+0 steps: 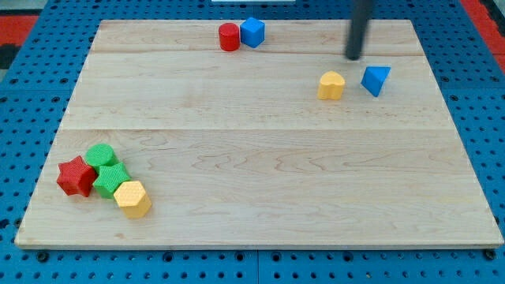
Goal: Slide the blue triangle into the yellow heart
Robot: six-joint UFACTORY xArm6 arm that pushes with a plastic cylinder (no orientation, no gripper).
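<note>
The blue triangle [376, 80] lies on the wooden board at the upper right. The yellow heart [331, 85] lies just to its left, with a small gap between them. My tip [353, 57] is the lower end of the dark rod coming down from the view's top. It sits above and between the two blocks, a little up and left of the blue triangle, touching neither.
A red cylinder [229, 37] and a blue cube [252, 32] stand together at the top middle. At the lower left a red star [76, 176], two green blocks [101, 155] [111, 179] and a yellow hexagon [132, 198] cluster together. The board [260, 158] rests on a blue pegboard.
</note>
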